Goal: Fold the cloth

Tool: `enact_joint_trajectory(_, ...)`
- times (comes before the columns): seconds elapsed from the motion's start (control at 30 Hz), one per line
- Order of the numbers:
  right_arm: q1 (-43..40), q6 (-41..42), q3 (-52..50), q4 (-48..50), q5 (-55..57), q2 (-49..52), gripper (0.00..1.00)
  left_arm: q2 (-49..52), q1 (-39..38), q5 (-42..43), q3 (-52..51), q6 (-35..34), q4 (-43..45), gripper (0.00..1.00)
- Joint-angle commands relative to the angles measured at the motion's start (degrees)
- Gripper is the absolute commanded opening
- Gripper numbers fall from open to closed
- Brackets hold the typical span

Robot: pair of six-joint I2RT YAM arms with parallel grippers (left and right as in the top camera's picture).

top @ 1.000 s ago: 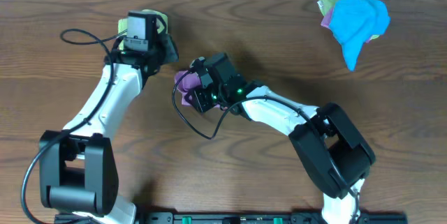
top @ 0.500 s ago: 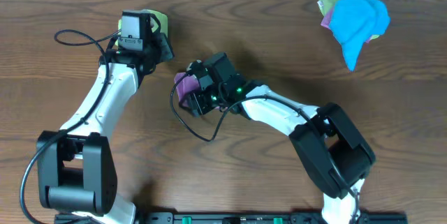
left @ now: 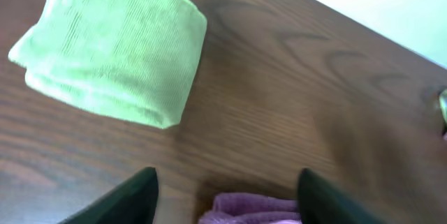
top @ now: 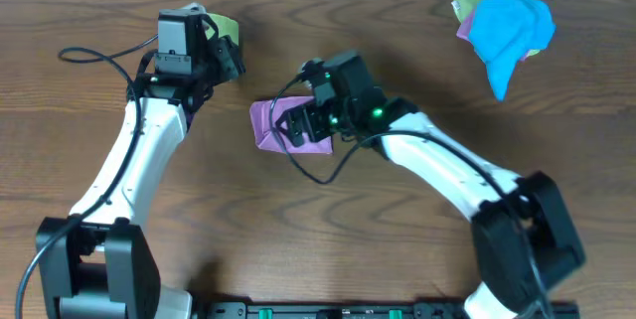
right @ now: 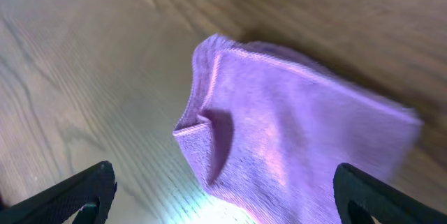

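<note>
Nearest to us on the wooden table (top: 248, 244), a little left of centre, lies the cloth (top: 276, 123). It is lilac terry, already gathered into a small, roughly rectangular packet rather than spread out as a square. The right gripper (right: 223, 182) hovers directly over it with its fingers wide apart. The wrist view shows the cloth lying free between them, gripped by nothing, with one corner puckered into a small tuck on the left side. We judge that the folding is largely done and this is the release or check at the end of a fold. The next move would be either a straight lift clear, so the nap does not catch a fingertip, or a careful pinch at that puckered corner to flatten it. Farther back and to the left, the left gripper (left: 227, 178) also stands open and empty, just beyond the cloth's far edge. Past it sits a folded light green cloth (left: 115, 56). In the far right corner a bright blue cloth (top: 512, 23) is heaped over other coloured cloths. We see no container anywhere.
</note>
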Motion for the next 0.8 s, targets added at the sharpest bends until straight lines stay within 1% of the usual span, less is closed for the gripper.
enact_joint_trajectory(0.0, -2.4, -2.7, 1.0, -3.5, 0.3, -4.7, 0.99, -1.7, 0.3, 2.1, 1.2, 0.0, -2.1, 0.73)
enact_joint_trajectory(0.1, -5.3, -4.9, 1.0, -11.3, 2.4, -8.9, 0.99, -1.8, 0.3, 5.2, 1.2, -2.0, -5.3, 0.78)
enact_joint_trajectory(0.2, -9.3, -7.2, 0.9, -18.9, 2.4, -12.6, 0.99, -1.8, 0.3, 9.4, 1.2, -2.5, -8.3, 0.84)
enact_joint_trajectory(0.3, -13.2, -10.9, -0.2, -23.7, 2.4, -17.0, 0.99, -1.8, 0.3, 11.1, 1.2, -2.6, -11.4, 0.85)
enact_joint_trajectory(0.43, -17.6, -11.8, -5.0, -25.0, 2.4, -25.0, 0.99, -1.8, 0.3, 13.1, 1.2, -3.7, -15.6, 0.85)
enact_joint_trajectory(0.63, -22.4, -11.7, -17.6, -24.7, 2.4, -40.6, 0.99, -1.8, 0.3, 16.2, 1.0, -5.5, -17.3, 0.86)
enact_joint_trajectory(0.77, -24.8, -9.1, -25.5, -24.7, 2.4, -52.0, 0.99, -1.8, 0.2, 16.9, 0.3, -7.5, -18.4, 0.85)
